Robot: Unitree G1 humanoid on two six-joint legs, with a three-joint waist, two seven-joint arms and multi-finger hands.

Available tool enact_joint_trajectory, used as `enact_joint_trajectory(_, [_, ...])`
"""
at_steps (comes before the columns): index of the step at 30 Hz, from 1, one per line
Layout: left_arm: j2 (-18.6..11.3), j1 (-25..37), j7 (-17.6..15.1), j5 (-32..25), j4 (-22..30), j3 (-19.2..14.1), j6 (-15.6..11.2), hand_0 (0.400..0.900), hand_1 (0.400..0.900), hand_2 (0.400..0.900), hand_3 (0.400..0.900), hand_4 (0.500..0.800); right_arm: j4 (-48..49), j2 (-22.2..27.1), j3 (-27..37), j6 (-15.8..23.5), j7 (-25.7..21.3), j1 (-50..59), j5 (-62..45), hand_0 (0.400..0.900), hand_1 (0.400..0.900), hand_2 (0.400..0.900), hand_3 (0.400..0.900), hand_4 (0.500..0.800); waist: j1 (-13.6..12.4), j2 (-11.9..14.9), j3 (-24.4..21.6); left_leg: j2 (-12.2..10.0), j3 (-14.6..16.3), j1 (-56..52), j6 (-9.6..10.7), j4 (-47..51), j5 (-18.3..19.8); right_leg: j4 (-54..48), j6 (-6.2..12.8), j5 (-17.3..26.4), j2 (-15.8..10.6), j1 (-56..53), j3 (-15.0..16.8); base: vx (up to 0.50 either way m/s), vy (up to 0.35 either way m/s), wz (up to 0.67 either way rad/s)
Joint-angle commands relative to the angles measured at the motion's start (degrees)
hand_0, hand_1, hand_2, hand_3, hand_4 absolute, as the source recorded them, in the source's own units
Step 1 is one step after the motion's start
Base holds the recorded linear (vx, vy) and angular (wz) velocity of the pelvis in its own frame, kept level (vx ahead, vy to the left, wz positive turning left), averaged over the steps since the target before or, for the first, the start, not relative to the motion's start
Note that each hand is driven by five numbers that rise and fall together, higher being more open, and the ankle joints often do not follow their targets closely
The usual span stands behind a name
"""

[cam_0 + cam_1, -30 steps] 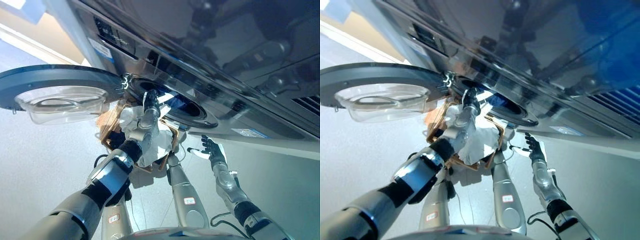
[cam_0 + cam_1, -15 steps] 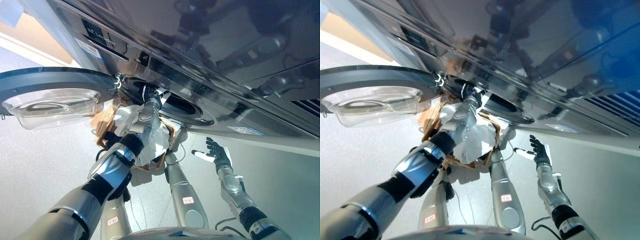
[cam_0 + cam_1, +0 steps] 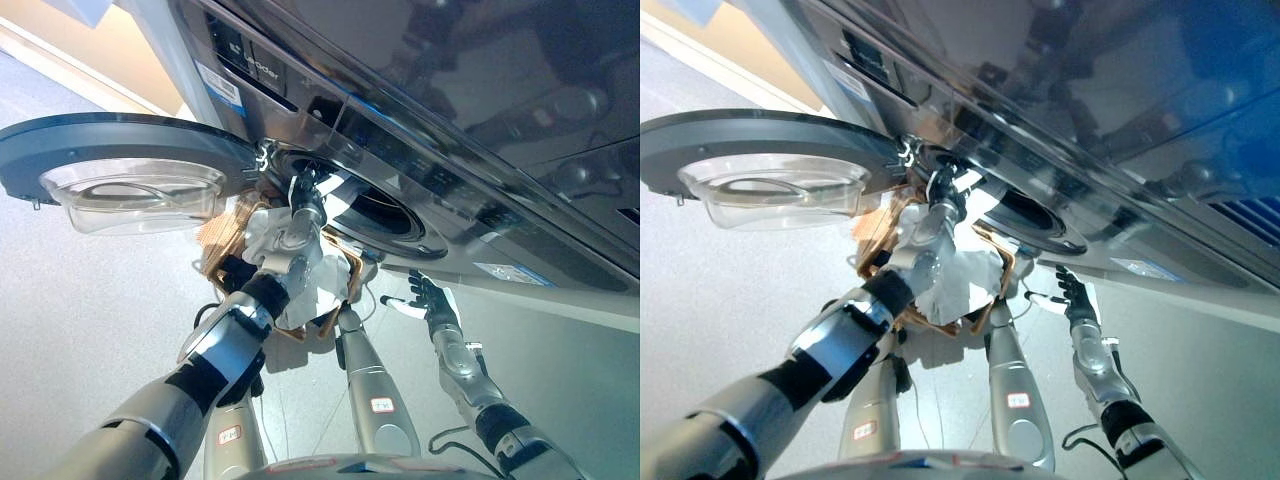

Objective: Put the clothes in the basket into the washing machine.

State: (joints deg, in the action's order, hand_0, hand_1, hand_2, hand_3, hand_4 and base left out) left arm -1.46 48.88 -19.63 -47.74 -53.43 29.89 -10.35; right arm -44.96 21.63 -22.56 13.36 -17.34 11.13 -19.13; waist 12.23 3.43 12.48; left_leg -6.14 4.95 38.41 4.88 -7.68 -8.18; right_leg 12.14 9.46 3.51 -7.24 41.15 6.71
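The washing machine [image 3: 430,110] fills the upper part of the view, with its round drum opening [image 3: 385,212] uncovered. My left hand [image 3: 306,196] is stretched up to the left rim of that opening; its fingers sit in the shadow of the rim. Below my left forearm stands a brown wicker basket [image 3: 213,238] with white clothes [image 3: 960,285] heaped in it. My right hand [image 3: 428,300] hangs lower right of the opening, fingers spread, holding nothing.
The machine's round door [image 3: 120,150] with its clear glass bowl [image 3: 130,190] is swung wide to the left, over the basket's left side. Grey floor [image 3: 80,330] lies around the basket. A beige wall strip [image 3: 90,50] runs at upper left.
The camera has shifted a little, so the whole picture moved. My left hand stays at the drum's rim and my right hand stays open at lower right.
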Motion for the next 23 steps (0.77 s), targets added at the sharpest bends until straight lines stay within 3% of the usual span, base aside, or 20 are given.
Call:
enact_joint_trajectory(1, [0.9,-2.0,2.3,6.2,-1.5,0.1,-2.2,0.900,0.900,0.900,0.900,0.800,-0.3,3.1,-0.8,2.0,-2.4,0.6,0.3,0.900,0.900,0.900,0.900,0.800,-0.2,-1.5,-3.7,-2.7,-4.6,0.3,4.0,1.0,-2.6,0.7,0.13,2.2,0.8,-1.6,-1.9,-0.01,0.038,0.16])
enact_joint_trajectory(13, [-8.8,-17.8,4.3,17.9,0.3,-1.0,-1.6,0.900,0.900,0.900,0.900,0.800,-2.6,1.4,0.7,1.6,-1.1,1.7,1.9,0.900,0.900,0.900,0.900,0.800,-6.4,-0.7,-5.6,-2.4,-7.7,-11.4,3.1,5.1,-2.6,-0.6,0.56,-0.1,-0.6,-16.0,-7.6,0.07,0.026,0.27])
enact_joint_trajectory(23, [-11.5,-26.1,6.1,31.0,-7.5,-2.6,-1.0,0.900,0.900,0.900,0.900,0.800,-22.1,-2.2,3.0,-0.7,2.1,1.6,5.7,0.900,0.900,0.900,0.900,0.800,-10.1,-1.8,-8.7,-1.5,-9.9,-21.7,2.8,9.9,-2.6,-4.6,0.88,-1.5,-1.7,-28.0,-12.4,0.09,0.019,0.24])
